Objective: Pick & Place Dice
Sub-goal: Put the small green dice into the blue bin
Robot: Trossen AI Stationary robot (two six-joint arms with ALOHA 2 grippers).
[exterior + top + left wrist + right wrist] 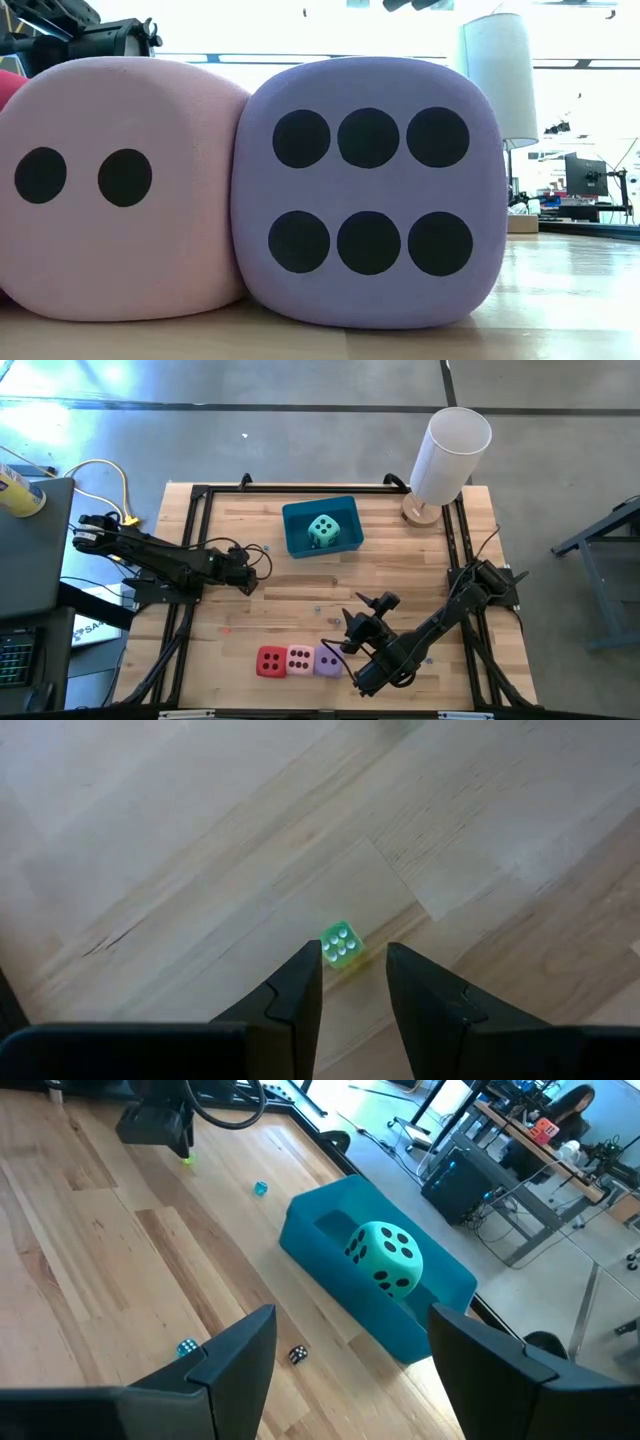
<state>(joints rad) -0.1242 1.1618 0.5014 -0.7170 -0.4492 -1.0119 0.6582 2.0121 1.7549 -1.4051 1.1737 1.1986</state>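
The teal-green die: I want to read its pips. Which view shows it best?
The right wrist view: the teal-green die sits large in the blue bin. The high view shows it small; the other two miss it.

Grey concrete floor (300, 385) surrounds the wooden desk (250, 615), with bright glare at one side. White cylinder lamp (448, 455) stands at a desk corner. Beyond the right arm's fingers (240, 1350): office benches (520, 1140) with cables and a seated person (570, 1105).

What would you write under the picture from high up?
Teal die in blue bin; three dice lined up near right gripper.
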